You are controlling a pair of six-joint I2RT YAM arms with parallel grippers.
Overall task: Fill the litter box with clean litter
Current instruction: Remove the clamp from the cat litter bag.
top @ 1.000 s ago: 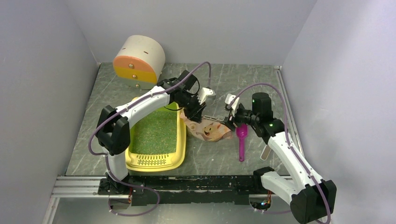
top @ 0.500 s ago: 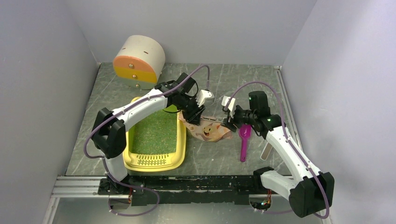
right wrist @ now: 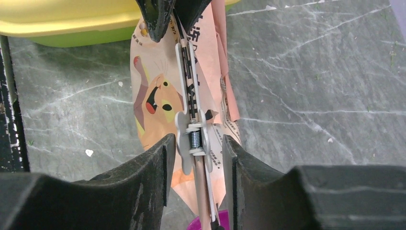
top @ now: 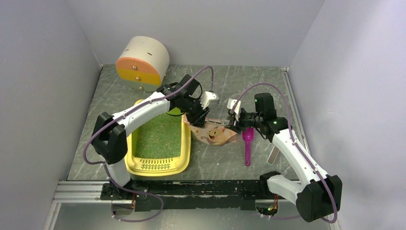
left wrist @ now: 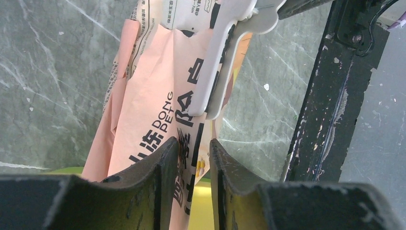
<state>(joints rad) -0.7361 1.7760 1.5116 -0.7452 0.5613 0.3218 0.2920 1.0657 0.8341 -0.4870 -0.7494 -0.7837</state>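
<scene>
Seen from above, the yellow litter box (top: 155,165) is lying at 8 o'clock from the middle of the surface. The clean litter (top: 158,136), fine green granules, is already covering its floor. A pink-beige printed bag (top: 218,134) is sitting just beside the box, at its 3 o'clock side, between my two arms.

My left claw (left wrist: 193,148) is part open around the folded top edge of the bag, and the paper is running between the two black fingers. My right claw (right wrist: 195,143) is standing open around a white spring clip (right wrist: 191,96) that is pinching the bag shut. A thin gap is showing on each side of the clip, so I am not gripping it yet.

I am judging these risks:
- The clip is narrow and springy. If my right claw is closing off-centre, the clip could twist out sideways instead of opening.
- If the clip lets go while my left claw is holding only a thin fold, the bag could sag or drop. I cannot see what the bag is holding, but any contents would land on the surface, because its mouth is outside the box rim.
- My two claws are working very near each other, so pulling apart could tear the paper, and closing in could knock fingers together.
- A magenta scoop (top: 247,143) is lying at 4 o'clock from the bag, where my right arm could nudge it.
</scene>
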